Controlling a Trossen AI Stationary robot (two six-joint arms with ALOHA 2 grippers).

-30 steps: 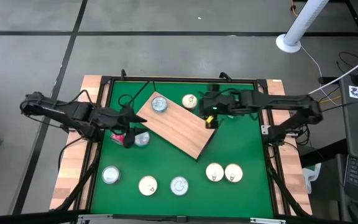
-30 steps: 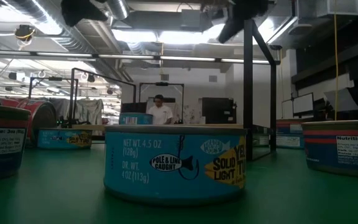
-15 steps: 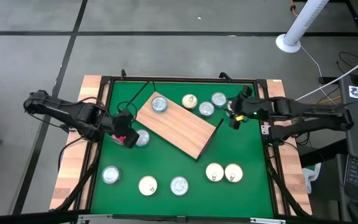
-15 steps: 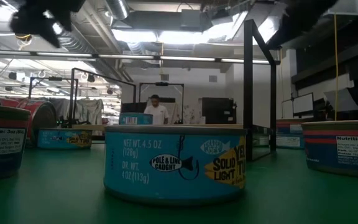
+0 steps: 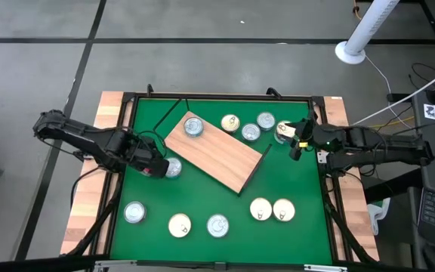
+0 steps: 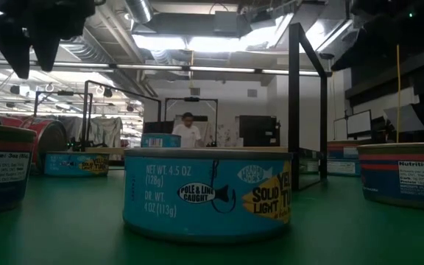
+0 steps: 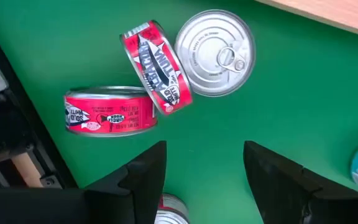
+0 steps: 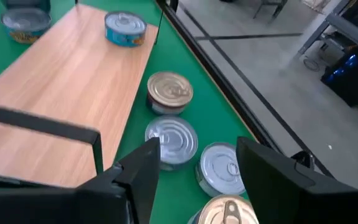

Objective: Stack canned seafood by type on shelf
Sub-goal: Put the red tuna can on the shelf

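low view: short round blue-labelled tin (image 6: 207, 193) standing upright on the green table mat (image 6: 87, 228), label reading "net wt. 4.5 oz (128g)", "dr. wt. 4 oz (113g)", "pole & line caught" and "solid light"; a red-banded tin (image 6: 403, 174) at the picture's right edge shows a "nutrition facts" panel

high view: flat light-brown wood-grain board (image 5: 217, 153) lies with its long axis diagonal, running from the far left toward the near right of the mat; one blue-sided silver-lidded tin (image 5: 193, 125) sits on its far-left end; a cream-gold-lidded tin (image 5: 230, 123) and two silver-lidded tins (image 5: 251, 132) lie just beside its far edge; five more tins stand along the near side of the mat

left gripper (image 5: 155, 164), arm reaching in low from the left rail, hovers with fingers (image 7: 142, 180) spread over two red-labelled tins (image 7: 110, 113), one tipped on its edge against a silver-lidded tin (image 7: 216, 53); their print is partly readable

right gripper (image 5: 296, 143), arm stretched level from the right rail, hangs with fingers (image 8: 138, 174) spread, holding nothing, near a gold-lidded tin (image 5: 283, 130)
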